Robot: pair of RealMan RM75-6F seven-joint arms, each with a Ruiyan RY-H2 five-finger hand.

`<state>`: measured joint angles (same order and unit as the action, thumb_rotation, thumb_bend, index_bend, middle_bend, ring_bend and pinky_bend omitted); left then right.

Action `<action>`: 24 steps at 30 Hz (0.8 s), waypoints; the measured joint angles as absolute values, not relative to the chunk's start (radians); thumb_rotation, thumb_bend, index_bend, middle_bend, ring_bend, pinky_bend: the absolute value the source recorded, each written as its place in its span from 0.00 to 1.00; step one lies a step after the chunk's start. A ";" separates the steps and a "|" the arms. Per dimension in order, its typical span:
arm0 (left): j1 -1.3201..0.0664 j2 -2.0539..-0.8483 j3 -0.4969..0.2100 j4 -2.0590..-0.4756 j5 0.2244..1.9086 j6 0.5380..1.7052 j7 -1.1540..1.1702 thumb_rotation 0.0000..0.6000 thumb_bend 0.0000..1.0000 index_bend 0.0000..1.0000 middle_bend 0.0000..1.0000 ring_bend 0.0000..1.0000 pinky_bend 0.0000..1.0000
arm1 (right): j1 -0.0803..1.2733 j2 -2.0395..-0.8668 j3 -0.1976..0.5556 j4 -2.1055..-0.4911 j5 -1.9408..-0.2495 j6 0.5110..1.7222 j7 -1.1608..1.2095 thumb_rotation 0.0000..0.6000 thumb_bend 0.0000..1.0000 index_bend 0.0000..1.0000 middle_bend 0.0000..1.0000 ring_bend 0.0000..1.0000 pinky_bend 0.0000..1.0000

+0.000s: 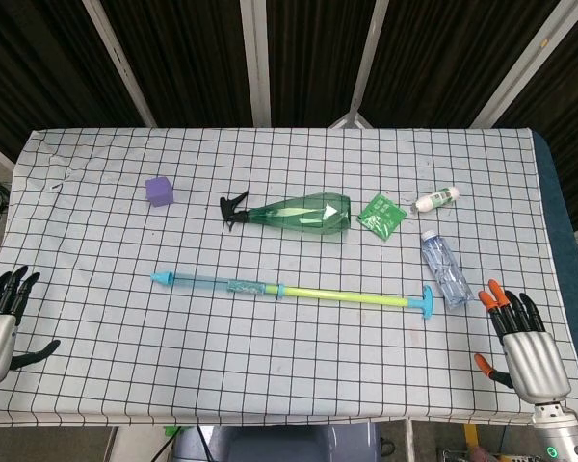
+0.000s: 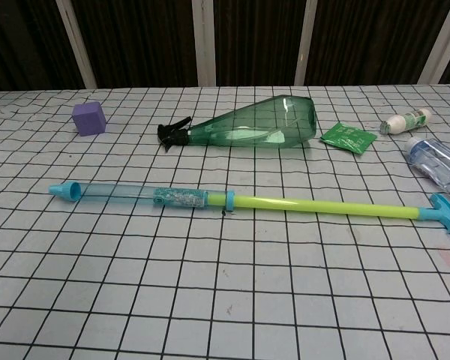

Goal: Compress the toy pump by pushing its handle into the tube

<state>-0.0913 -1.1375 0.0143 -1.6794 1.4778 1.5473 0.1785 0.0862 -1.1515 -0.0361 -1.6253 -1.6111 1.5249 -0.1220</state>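
Lying across the middle of the checked table [image 1: 96, 404], parallel to its near edge, the toy pump [image 1: 289, 290] is seen in the head view fully extended: its clear blue tube [image 1: 217, 282] points toward the left edge, the yellow-green rod is drawn well out, and the T-shaped handle [image 1: 426, 302] ends just beside a clear water bottle [image 1: 445, 269] near the right edge. The left hand [image 1: 0, 322] is held at the near-left corner and the right hand [image 1: 525, 342] at the near-right corner (orange-tipped fingers upward); both are shown with fingers spread and nothing held, well apart from the pump. Toward the far edge a green spray bottle [image 1: 294, 214] on its side, a purple cube [image 1: 160, 191], a green sachet [image 1: 381, 215] and a small white bottle [image 1: 435, 199] are laid out. In the chest view neither hand is shown; the pump is seen stretched from the tube's open cap at the left to the handle at the right edge of the frame, with the rod exposed for roughly half the total length. It is judged that no part of the task has been done: the tube remains to be steadied, the handle to be grasped, and the whole rod to be pushed in.
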 measured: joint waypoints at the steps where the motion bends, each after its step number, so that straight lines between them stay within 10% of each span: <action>1: -0.091 -1.138 0.014 -1.679 1.480 1.548 0.179 1.00 0.06 0.00 0.00 0.00 0.00 | 0.086 -1.152 -0.036 -1.625 -1.612 1.524 -0.122 1.00 0.27 0.00 0.00 0.00 0.00; 12: -0.086 -1.134 0.002 -1.677 1.472 1.539 0.176 1.00 0.06 0.00 0.00 0.00 0.00 | 0.094 -1.154 -0.031 -1.650 -1.638 1.519 -0.112 1.00 0.27 0.01 0.00 0.00 0.00; 24: -0.098 -1.135 -0.007 -1.677 1.487 1.517 0.155 1.00 0.08 0.00 0.00 0.00 0.00 | 0.203 -1.226 0.042 -1.779 -1.541 1.344 -0.243 1.00 0.27 0.38 0.04 0.00 0.00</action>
